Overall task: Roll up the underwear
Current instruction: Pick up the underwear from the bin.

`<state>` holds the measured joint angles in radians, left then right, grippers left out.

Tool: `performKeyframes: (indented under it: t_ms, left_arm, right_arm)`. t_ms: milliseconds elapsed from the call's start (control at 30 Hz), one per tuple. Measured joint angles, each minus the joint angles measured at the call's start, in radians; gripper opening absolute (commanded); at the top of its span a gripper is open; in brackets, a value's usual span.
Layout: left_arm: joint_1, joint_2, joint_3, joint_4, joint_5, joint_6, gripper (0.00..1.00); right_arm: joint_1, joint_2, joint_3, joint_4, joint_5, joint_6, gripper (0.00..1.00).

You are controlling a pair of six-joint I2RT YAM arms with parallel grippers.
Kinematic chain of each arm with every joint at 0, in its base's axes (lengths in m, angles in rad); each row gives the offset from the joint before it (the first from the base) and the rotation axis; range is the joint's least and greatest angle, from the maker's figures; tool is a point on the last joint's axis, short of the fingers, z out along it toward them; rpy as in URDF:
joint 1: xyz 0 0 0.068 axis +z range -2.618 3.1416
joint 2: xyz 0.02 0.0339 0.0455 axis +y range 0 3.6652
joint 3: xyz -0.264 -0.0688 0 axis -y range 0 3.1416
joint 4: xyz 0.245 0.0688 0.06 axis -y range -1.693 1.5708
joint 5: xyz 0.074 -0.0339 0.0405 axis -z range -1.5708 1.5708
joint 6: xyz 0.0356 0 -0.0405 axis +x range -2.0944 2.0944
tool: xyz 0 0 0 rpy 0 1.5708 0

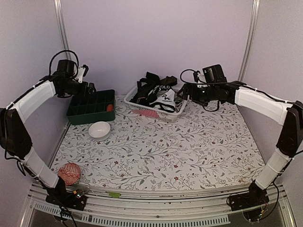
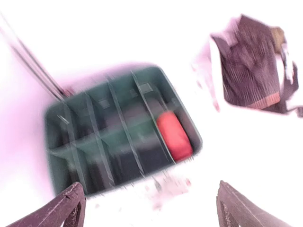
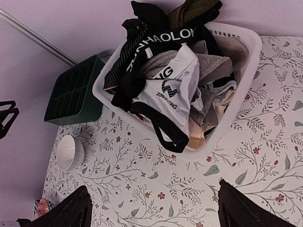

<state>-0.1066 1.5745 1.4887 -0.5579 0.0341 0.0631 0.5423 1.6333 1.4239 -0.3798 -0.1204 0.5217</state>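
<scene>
Pre-grasp step. Left gripper (image 2: pixel 147 208), right gripper (image 3: pixel 152 210) spread, empty; underwear (image 3: pixel 165 90) heaped in basket (image 3: pixel 250 56). Next: pinch 1 piece, lay flat.

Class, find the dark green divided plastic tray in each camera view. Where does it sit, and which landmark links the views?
Top external: dark green divided plastic tray at left rear, behind the round white bowl.
Left wrist: tray fills the centre, blurred, a red object inside.
Right wrist: tray at the left, above the bowl.
Shared landmark: the white plastic lattice basket beside it.
</scene>
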Motion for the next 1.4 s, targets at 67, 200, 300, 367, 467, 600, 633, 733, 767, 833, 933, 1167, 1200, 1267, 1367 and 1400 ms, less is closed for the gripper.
performKeyframes:
  t_ms: [67, 200, 300, 367, 467, 600, 633, 733, 767, 833, 933, 1167, 1200, 1267, 1367, 1400]
  left_arm:
    - [-0.017, -0.015, -0.052, -0.01, 0.021, 0.007, 0.96]
    - [-0.03, -0.068, -0.115, -0.023, 0.098, 0.016, 0.96]
    - [-0.03, -0.119, -0.138, -0.023, 0.138, 0.016, 0.96]
    - [-0.03, -0.138, -0.144, -0.023, 0.143, 0.016, 0.96]
    - [-0.03, -0.148, -0.147, -0.02, 0.142, 0.016, 0.96]
    - [-0.03, -0.148, -0.147, -0.019, 0.141, 0.016, 0.96]
    - [-0.03, -0.148, -0.147, -0.019, 0.142, 0.016, 0.96]
    - [-0.03, -0.147, -0.147, -0.019, 0.142, 0.016, 0.96]
    - [-0.03, -0.147, -0.147, -0.018, 0.142, 0.016, 0.96]
    - [-0.03, -0.147, -0.147, -0.016, 0.142, 0.016, 0.96]
    - [-0.03, -0.147, -0.147, -0.015, 0.142, 0.016, 0.96]
    - [-0.03, -0.138, -0.147, -0.01, 0.141, 0.016, 0.96]
    - [-0.03, -0.137, -0.147, -0.009, 0.141, 0.016, 0.96]
    - [-0.03, -0.135, -0.147, -0.008, 0.142, 0.016, 0.96]
    - [-0.03, -0.134, -0.147, -0.007, 0.142, 0.016, 0.96]
    - [-0.03, -0.134, -0.147, -0.007, 0.142, 0.016, 0.96]
  right_arm:
    - [0.002, 0.086, 0.075, 0.008, -0.024, -0.011, 0.86]
    - [0.015, 0.264, 0.264, 0.015, -0.052, -0.025, 0.77]
    - [0.029, 0.406, 0.451, 0.019, -0.053, -0.024, 0.7]
    - [0.037, 0.48, 0.554, 0.018, -0.045, -0.016, 0.68]
    - [0.047, 0.539, 0.623, 0.01, -0.01, 0.016, 0.65]
    - [0.048, 0.545, 0.626, -0.042, 0.045, 0.058, 0.63]
    - [0.048, 0.545, 0.626, -0.056, 0.057, 0.067, 0.64]
    - [0.047, 0.545, 0.626, -0.094, 0.079, 0.093, 0.67]
    - [0.046, 0.545, 0.624, -0.106, 0.085, 0.097, 0.67]
    - [0.046, 0.545, 0.619, -0.125, 0.089, 0.11, 0.67]
    - [0.046, 0.549, 0.611, -0.149, 0.09, 0.121, 0.67]
    - [0.046, 0.592, 0.607, -0.207, 0.106, 0.145, 0.69]
    - [0.046, 0.599, 0.607, -0.212, 0.108, 0.148, 0.67]
    - [0.046, 0.609, 0.605, -0.221, 0.108, 0.149, 0.58]
    - [0.046, 0.616, 0.603, -0.23, 0.103, 0.15, 0.35]
    - [0.046, 0.616, 0.603, -0.231, 0.099, 0.147, 0.29]
